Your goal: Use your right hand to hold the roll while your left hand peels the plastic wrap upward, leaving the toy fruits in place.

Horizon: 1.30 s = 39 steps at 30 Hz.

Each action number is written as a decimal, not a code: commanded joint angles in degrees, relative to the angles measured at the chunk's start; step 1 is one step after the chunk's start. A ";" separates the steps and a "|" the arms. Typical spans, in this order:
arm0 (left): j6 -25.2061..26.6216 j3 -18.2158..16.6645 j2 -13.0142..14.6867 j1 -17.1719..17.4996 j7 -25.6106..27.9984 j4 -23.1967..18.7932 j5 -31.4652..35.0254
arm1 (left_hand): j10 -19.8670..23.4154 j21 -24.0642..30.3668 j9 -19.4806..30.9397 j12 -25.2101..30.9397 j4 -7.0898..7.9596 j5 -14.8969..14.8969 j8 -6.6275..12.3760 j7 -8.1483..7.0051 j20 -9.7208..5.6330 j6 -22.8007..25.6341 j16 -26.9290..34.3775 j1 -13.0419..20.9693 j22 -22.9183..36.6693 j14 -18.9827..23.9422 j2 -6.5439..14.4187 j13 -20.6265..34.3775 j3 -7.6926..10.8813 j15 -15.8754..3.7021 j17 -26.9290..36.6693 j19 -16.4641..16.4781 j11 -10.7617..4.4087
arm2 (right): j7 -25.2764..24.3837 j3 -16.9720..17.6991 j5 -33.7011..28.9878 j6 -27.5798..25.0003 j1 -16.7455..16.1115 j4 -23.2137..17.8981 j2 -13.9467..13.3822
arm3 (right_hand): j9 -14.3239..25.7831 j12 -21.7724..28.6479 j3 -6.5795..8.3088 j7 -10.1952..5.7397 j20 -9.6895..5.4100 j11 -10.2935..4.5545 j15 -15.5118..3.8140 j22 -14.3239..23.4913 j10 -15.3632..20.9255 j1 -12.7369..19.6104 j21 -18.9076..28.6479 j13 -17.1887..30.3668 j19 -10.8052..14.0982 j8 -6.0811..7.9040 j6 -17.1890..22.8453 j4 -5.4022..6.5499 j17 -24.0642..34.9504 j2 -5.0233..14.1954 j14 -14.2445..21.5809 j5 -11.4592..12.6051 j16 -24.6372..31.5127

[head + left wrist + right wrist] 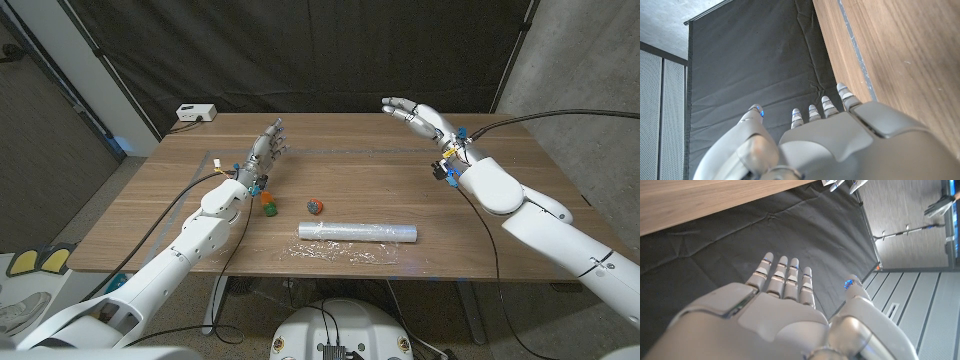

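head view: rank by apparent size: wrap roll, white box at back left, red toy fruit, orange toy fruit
1. Wrap roll, clearly the largest.
2. White box, though it sits farther from the camera.
3. Red fruit and orange fruit: both tiny and look alike, so no ranking.

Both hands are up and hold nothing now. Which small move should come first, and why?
Probably bring the right hand down toward the roll. It hovers open near the table's far edge, far from the roll, which lies untouched near the front edge. The left hand is also open, beyond the toy fruits, and peeling likely needs the roll held first.
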 commanded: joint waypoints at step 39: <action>1.56 2.17 -0.04 -1.41 -3.33 -0.76 0.25 | 0.68 0.49 0.00 0.40 0.05 0.21 0.09 -0.09 0.46 0.28 0.32 0.74 0.20 0.94 -0.02 0.20 0.66 0.00 0.35 0.62 -0.01 | 13.19 -0.93 -8.57 -24.61 -1.60 -21.52 -13.52 | 0.22 -0.38 0.53 -0.35 0.10 -0.17 -0.39 0.30 -0.41 0.15 -0.04 0.21 0.51 -0.70 -0.87 0.12 0.18 0.54 0.51 -0.31 -0.69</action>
